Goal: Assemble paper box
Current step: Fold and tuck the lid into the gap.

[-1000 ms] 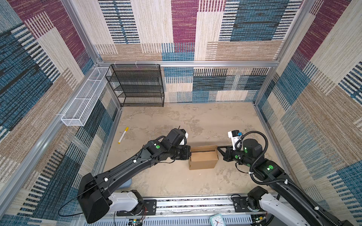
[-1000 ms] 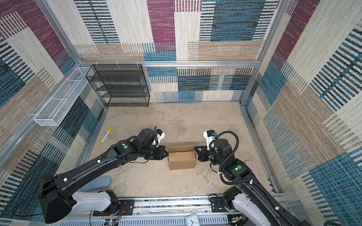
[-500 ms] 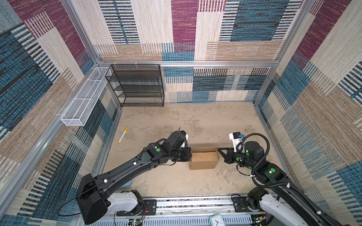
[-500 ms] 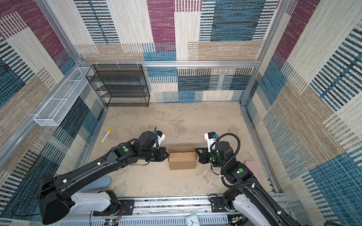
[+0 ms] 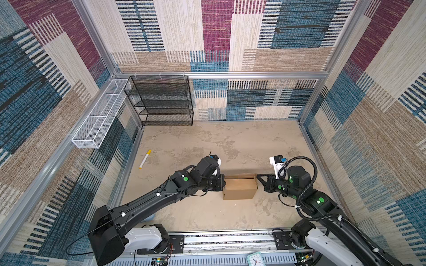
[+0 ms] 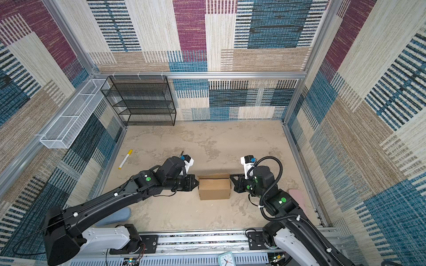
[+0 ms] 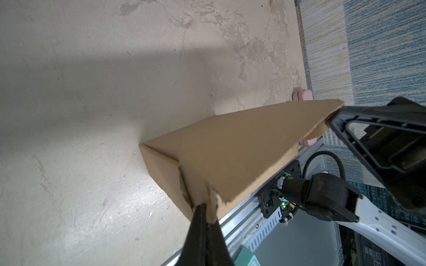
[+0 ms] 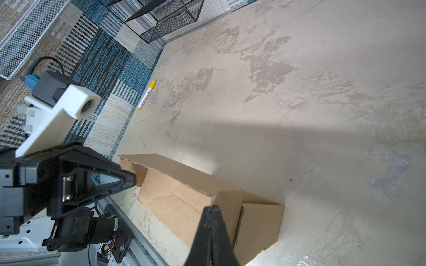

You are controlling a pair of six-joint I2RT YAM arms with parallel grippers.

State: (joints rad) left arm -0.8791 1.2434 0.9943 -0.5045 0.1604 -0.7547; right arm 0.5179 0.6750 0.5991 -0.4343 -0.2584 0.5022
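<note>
One paper box (image 5: 239, 191), two arms, one yellow-capped marker (image 5: 144, 159), one black mesh shelf rack (image 5: 161, 101) and one white wire basket (image 5: 99, 115) on the wall.

The box sits on the table (image 5: 207, 142) toward its front middle, between the two grippers. Its top flap is not quite flat, and a dark gap shows along its far edge. Bare tabletop runs from the box back to the rack. The marker lies well apart, near the left wall, and the front rail is near the box's front face.

The left gripper (image 5: 223, 184) is at the box's left end. In the left wrist view its fingers (image 7: 199, 221) are pressed together on a corner of the cardboard flap. The right gripper (image 5: 258, 176) meets the box's far right corner. Its fingers (image 8: 207, 221) are together, with the tip at the flap's torn corner. Whether they pinch the card or only touch it, I cannot tell.
</note>
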